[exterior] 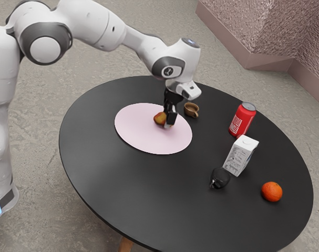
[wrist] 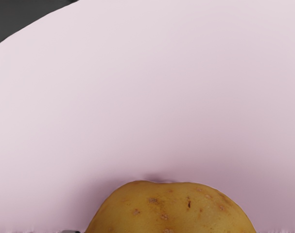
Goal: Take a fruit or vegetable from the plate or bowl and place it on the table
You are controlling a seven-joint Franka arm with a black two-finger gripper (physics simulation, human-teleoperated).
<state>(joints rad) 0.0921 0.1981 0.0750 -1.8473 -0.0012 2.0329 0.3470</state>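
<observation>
My gripper (exterior: 170,116) is low over the pink plate (exterior: 141,137), right at a yellow-brown potato (exterior: 159,118) that lies toward the plate's side near the small brown cup. Part of the potato is hidden behind the gripper. In the wrist view the potato (wrist: 171,211) appears at the lower edge, directly under my hand, with the plate's pale surface (wrist: 152,97) around it. Whether the gripper grips the potato cannot be made out.
On the black round table (exterior: 133,181), a brown cup (exterior: 191,109) stands just beyond the plate. Toward the exterior view's right are a red can (exterior: 242,120), a white carton (exterior: 240,155), a dark rounded object (exterior: 220,178) and an orange fruit (exterior: 271,192).
</observation>
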